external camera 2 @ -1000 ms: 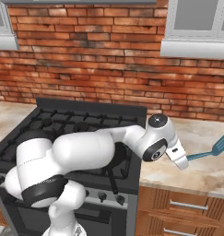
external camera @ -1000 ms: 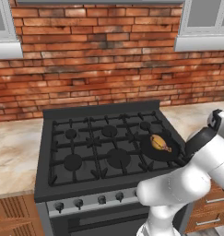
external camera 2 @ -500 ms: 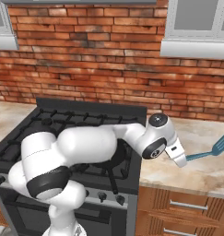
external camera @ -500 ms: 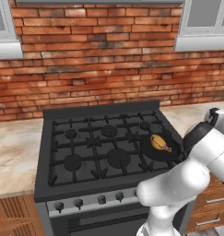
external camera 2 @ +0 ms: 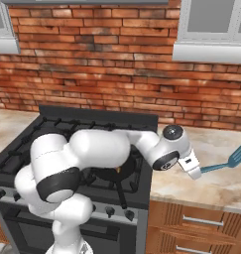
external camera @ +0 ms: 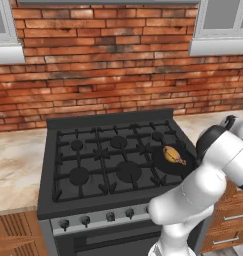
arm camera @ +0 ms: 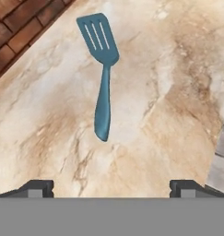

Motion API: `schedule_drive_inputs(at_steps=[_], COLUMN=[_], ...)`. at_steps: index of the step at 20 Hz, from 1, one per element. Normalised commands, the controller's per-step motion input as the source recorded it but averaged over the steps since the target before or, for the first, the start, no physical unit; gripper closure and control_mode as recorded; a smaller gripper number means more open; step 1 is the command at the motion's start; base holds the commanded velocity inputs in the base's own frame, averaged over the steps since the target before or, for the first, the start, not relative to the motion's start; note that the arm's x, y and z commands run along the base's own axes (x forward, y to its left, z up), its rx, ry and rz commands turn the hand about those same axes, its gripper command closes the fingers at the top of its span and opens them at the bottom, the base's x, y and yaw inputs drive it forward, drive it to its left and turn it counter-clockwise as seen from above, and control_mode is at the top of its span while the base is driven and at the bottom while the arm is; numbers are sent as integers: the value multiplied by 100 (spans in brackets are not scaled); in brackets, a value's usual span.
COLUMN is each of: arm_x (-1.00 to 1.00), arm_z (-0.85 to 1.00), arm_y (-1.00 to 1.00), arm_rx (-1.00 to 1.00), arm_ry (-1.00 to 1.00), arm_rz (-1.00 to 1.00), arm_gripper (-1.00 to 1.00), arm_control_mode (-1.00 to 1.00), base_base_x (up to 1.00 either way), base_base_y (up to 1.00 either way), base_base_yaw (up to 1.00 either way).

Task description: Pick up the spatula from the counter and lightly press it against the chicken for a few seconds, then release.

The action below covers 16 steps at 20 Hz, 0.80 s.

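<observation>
A teal slotted spatula (arm camera: 103, 87) lies flat on the marble counter (arm camera: 168, 115), blade toward the brick wall. From the right base view the spatula (external camera 2: 225, 165) rests right of the stove, its handle end pointing at my gripper (external camera 2: 195, 172). My gripper (arm camera: 111, 188) hovers above the counter just short of the handle end, open, with nothing between the fingertips (arm camera: 39, 186). The browned chicken (external camera: 174, 155) sits in a dark pan (external camera: 163, 164) on the stove's front right burner, to the left of my hand.
The black gas stove (external camera: 93, 170) has raised grates and front knobs. A brick wall (external camera 2: 117, 74) runs behind the counter, with window sills above. Wooden drawers (external camera 2: 191, 228) sit below the counter edge. My own arm (external camera 2: 107, 149) stretches over the stove's right side.
The arm's elbow has shifted slightly in the left base view. My hand stays close to the spatula's handle end, and the spatula has not moved.
</observation>
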Motion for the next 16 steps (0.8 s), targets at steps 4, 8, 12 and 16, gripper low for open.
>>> schedule_drive_inputs(at_steps=[4, 8, 12, 16], arm_x=[9, 7, 15, 22], arm_z=[-11, -14, -13, -4], arm_y=[-14, -18, -21, -22], arm_rx=[0, 0, 0, 0], arm_ry=[-10, -9, -2, 0], arm_rz=[0, 0, 0, 0], arm_gripper=[-100, -100, -100, -100], arm_control_mode=[-100, -100, -100, -100], base_base_x=[0, 0, 0, 0], base_base_y=[0, 0, 0, 0], base_base_yaw=[0, 0, 0, 0])
